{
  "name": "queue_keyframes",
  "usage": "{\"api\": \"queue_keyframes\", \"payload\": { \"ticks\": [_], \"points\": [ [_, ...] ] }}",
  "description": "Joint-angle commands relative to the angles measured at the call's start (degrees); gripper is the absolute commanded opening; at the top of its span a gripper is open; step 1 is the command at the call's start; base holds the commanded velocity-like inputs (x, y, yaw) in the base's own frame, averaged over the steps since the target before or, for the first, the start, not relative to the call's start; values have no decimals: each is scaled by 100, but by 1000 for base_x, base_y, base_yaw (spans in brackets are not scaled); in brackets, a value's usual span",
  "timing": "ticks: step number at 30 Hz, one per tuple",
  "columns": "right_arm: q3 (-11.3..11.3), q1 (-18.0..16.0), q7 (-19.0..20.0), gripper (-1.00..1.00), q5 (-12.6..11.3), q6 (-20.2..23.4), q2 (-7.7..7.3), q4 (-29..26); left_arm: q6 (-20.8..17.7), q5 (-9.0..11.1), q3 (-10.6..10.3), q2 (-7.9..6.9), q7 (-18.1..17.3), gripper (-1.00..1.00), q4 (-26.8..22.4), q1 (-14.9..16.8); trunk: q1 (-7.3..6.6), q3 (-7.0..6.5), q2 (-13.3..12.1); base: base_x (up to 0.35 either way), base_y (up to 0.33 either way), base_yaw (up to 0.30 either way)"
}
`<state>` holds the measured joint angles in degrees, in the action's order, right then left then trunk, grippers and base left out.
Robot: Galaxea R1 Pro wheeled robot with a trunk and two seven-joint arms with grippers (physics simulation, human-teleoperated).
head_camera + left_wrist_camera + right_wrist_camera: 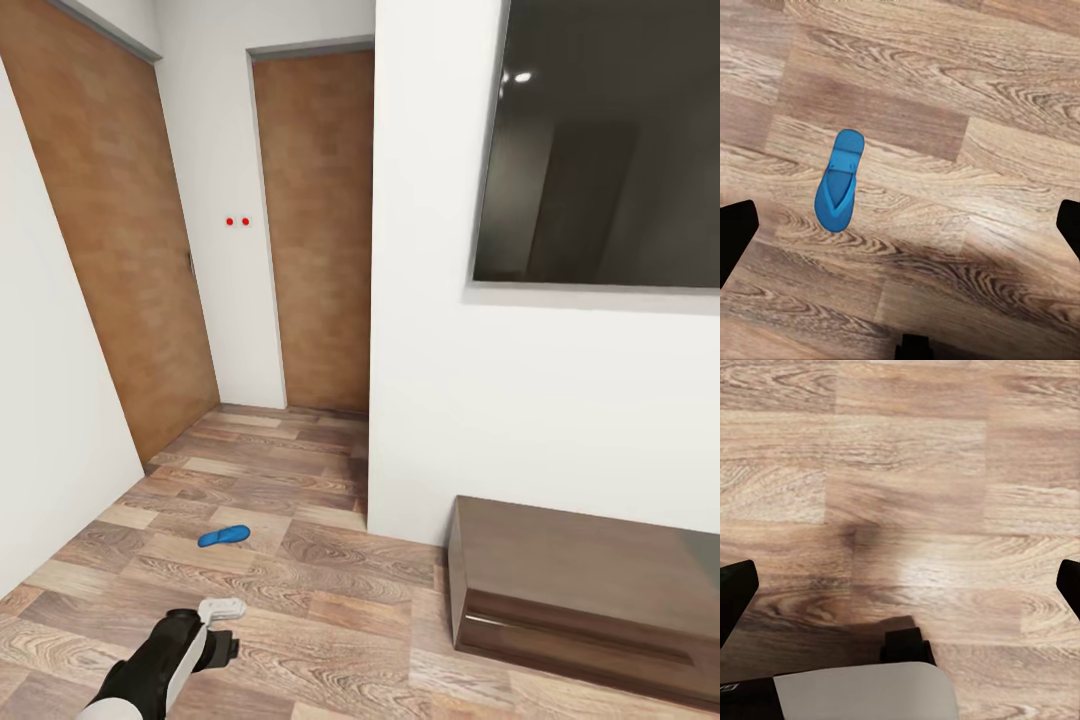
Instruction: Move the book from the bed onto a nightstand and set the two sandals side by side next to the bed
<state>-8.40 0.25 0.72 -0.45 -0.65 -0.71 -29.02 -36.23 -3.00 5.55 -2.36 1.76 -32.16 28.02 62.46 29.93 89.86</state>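
Observation:
One blue sandal lies flat on the wood-plank floor near the wall corner. In the left wrist view a second blue sandal lies below the camera, closer to one finger than the other. My left gripper hovers over this second sandal, and it is open, with its dark fingertips spread to the frame's edges and nothing between them. My right gripper is open over bare planks. The book, the bed and the nightstands are out of view.
A long low dark glossy cabinet stands against the white wall at right, under a wall-mounted black screen. Two wooden doors close off a short hallway ahead. A white wall borders the left. A grey-white robot part sits under the right wrist.

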Motion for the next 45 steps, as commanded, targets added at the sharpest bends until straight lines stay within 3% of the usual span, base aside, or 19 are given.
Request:
{"api": "queue_keyframes", "payload": {
  "ticks": [1,7,12,14,18,21,23,25,27,28,29,31,33,34,35,37,39,41,45],
  "points": [
    [-9,2,8,100,-1,-8,1,-7,-36,-184,14,10,2,100,-20,2,23,23,44,0,0,0],
    [-10,2,117,100,-5,-1,-4,-107,-46,-394,2,22,7,100,-26,2,154,131,285,0,0,0],
    [-15,2,705,100,-13,277,-46,-872,-50,-429,-1,25,1,100,-27,2,264,221,485,0,0,0],
    [-5,2,841,100,-10,772,-47,-1302,-48,-433,-1,31,-1,100,-27,2,308,257,566,0,0,0],
    [13,-6,968,100,-14,2362,-17,-2248,-49,-437,-1,99,-14,100,-28,2,396,328,726,0,0,0],
    [19,-55,1001,100,-35,3105,45,-2802,-43,-437,-1,123,-16,100,-28,2,462,382,846,0,0,0],
    [20,-147,1014,100,-98,3315,92,-2973,-33,-436,-1,129,-17,100,-28,2,506,418,927,0,0,0],
    [21,-324,1115,100,-356,3504,142,-3121,-25,-428,5,134,-25,100,-28,2,550,454,1007,0,0,0],
    [29,-449,1464,100,-785,3614,162,-3197,-25,-415,13,133,-30,100,-35,2,594,490,1087,0,0,0],
    [36,-500,1822,100,-1076,3684,164,-3226,-25,-406,21,132,-32,100,-42,2,616,508,1127,0,0,0],
    [43,-547,2508,100,-1442,3927,140,-3268,-21,-393,30,132,-37,100,-48,2,638,526,1167,0,0,0],
    [41,-571,3144,100,-1669,4303,81,-3340,-18,-385,39,131,-50,100,-49,2,681,562,1247,0,0,0],
    [24,-583,3687,100,-1798,4802,-212,-3492,-14,-381,41,135,-60,100,-42,2,725,598,1328,0,0,0],
    [2,-588,3976,100,-1859,5105,-523,-3576,-8,-379,45,137,-64,100,-35,2,747,616,1368,0,0,0],
    [-13,-589,4101,100,-1893,5226,-696,-3602,-5,-379,46,135,-67,100,-32,2,769,634,1408,0,0,0],
    [-163,-593,4489,100,-2249,5510,-1324,-3655,8,-374,54,133,-74,100,-12,2,813,670,1488,0,0,0],
    [-283,-595,4631,100,-2654,5606,-1574,-3672,37,-373,57,132,-77,100,-2,-3,857,705,1568,0,0,0],
    [-348,-595,4696,100,-3002,5656,-1702,-3681,94,-372,58,131,-77,100,7,-12,901,741,1649,0,0,0],
    [-423,-596,4739,100,-3309,5691,-1811,-3677,185,-375,60,131,-72,100,10,-28,989,813,1809,0,0,0]
  ]
}}
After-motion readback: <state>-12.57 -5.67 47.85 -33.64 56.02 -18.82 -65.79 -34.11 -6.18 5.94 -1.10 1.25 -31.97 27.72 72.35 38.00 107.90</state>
